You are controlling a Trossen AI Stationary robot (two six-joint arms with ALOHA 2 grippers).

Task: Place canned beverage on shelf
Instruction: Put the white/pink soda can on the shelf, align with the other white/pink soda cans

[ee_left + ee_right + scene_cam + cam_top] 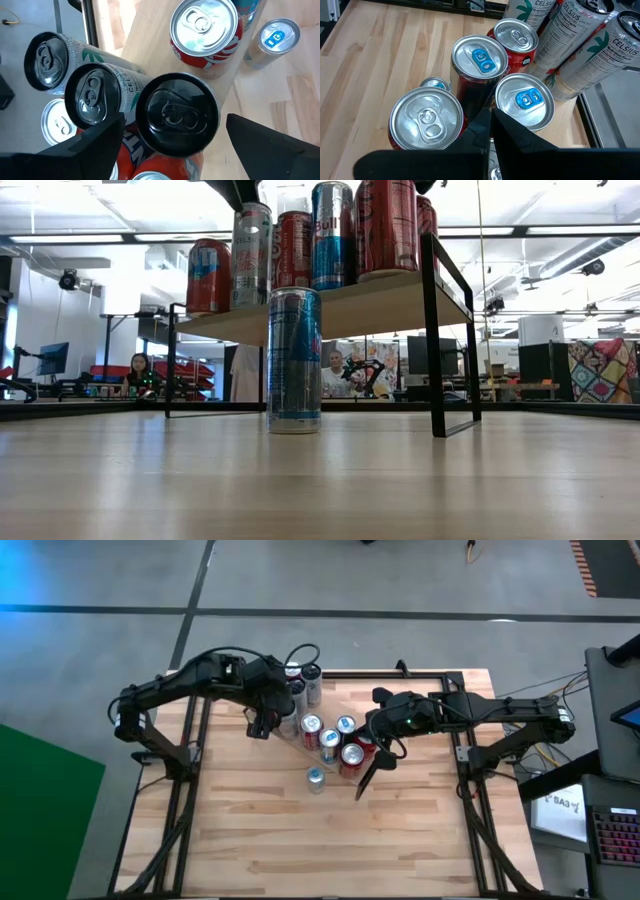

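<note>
The shelf (395, 298), a light-wood plank on thin black frames, stands at the table's far middle and carries several upright cans. One of them, a black-topped can (176, 114) with a white body, stands at the shelf's left end among white cans (85, 75). My left gripper (175, 120) (265, 725) hangs above it, open, one finger on each side of its top with a gap on both sides. My right gripper (490, 117) (362, 790) is shut and hovers over the red and blue-topped cans (479, 57) at the shelf's right end.
A slim silver-and-blue can (294, 360) (316, 778) stands alone on the tabletop just in front of the shelf. The near half of the wooden table (330, 850) is bare. People sit in the room beyond the table.
</note>
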